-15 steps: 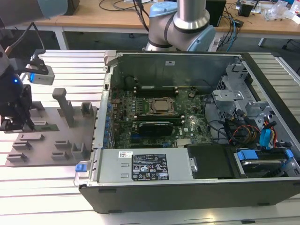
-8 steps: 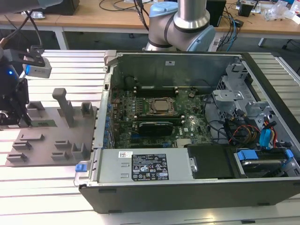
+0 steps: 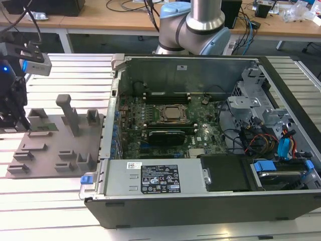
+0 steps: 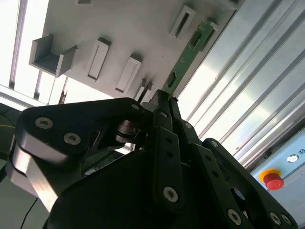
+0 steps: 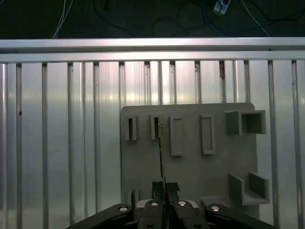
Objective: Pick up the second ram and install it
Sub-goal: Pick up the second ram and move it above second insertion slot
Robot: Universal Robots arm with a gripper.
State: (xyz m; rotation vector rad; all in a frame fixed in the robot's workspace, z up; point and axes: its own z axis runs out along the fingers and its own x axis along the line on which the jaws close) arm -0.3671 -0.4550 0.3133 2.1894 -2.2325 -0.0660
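Now, the black gripper (image 5: 165, 187) has its jaws clenched on one end of the second ram (image 4: 184, 58), a long thin green circuit-board stick reaching ahead of them over the grey plastic holder plate (image 5: 195, 174). Gripped off-centre, it may tilt and jam.

An open desktop computer case (image 3: 200, 211) lies on the slatted aluminium counter (image 3: 65, 75), its green motherboard (image 3: 203, 136), CPU socket (image 3: 173, 114) and labelled power supply (image 3: 150, 178) exposed. On the exterior view's left, just beside it, sits a grey holder plate (image 3: 47, 150) with upright blocks.
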